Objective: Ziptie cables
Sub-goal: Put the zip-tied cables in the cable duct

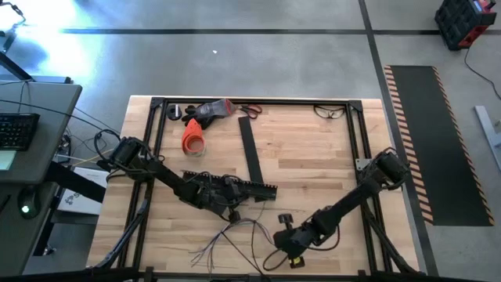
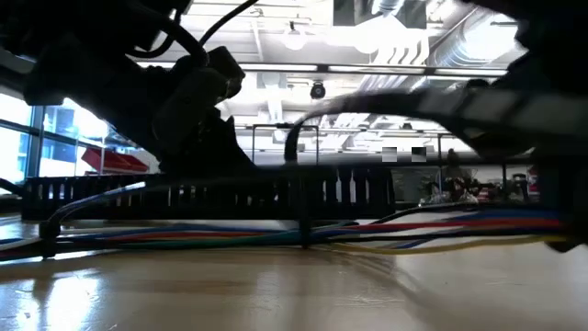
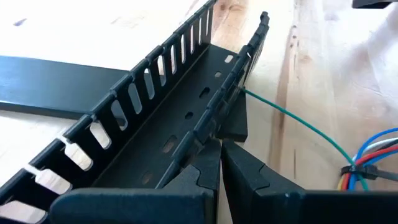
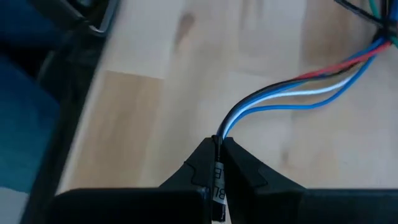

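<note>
The cables (image 1: 235, 233) lie on the table's near middle, their splayed free ends (image 1: 205, 254) toward the near edge. A black band (image 3: 367, 168) binds several of them. My right gripper (image 4: 219, 144) is at the bundle's right end (image 1: 280, 249), shut on it. The black slotted channel (image 1: 235, 188) lies flat across the table's middle, just beyond the cables. My left gripper (image 3: 219, 146) is shut and hovers at the channel's near side wall (image 1: 232, 205). My left gripper's shut fingertips (image 3: 208, 163) stand right at the channel's near side wall (image 3: 214, 115); I cannot tell whether they touch it. My right gripper pinches several black, white and blue wires together (image 4: 225, 127) between its two fingers, at a spot bearing a white printed label (image 4: 218, 177). It comes slanting down from the table's right. The wires run out from the fingertips and lie on the table.
A flat black strip (image 1: 252, 149) lies beyond the channel. Along the far edge sit an orange roll (image 1: 192, 137), a grey and red tool (image 1: 215, 110), red scissors (image 1: 252, 110) and glasses (image 1: 330, 112). A black frame (image 1: 356, 125) edges the table.
</note>
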